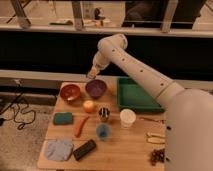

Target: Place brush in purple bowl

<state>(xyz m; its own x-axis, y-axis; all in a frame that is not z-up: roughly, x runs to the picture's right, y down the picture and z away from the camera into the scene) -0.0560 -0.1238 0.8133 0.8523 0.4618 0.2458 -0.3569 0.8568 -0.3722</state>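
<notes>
Purple bowl [95, 88] under raised claw [91, 75] (shut)

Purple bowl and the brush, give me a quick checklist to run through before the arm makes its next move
1. Gripper above the table's far edge, just left of and above the purple bowl: ok.
2. Gripper shut: ok.
3. Brush in the gripper: cannot tell, nothing clearly shows at the fingertips.
4. Purple bowl upright, beside the reddish-brown bowl: ok.
5. Inside of the purple bowl free of objects: ok.
6. Orange ball sits clear of the bowl, in front: ok.
</notes>
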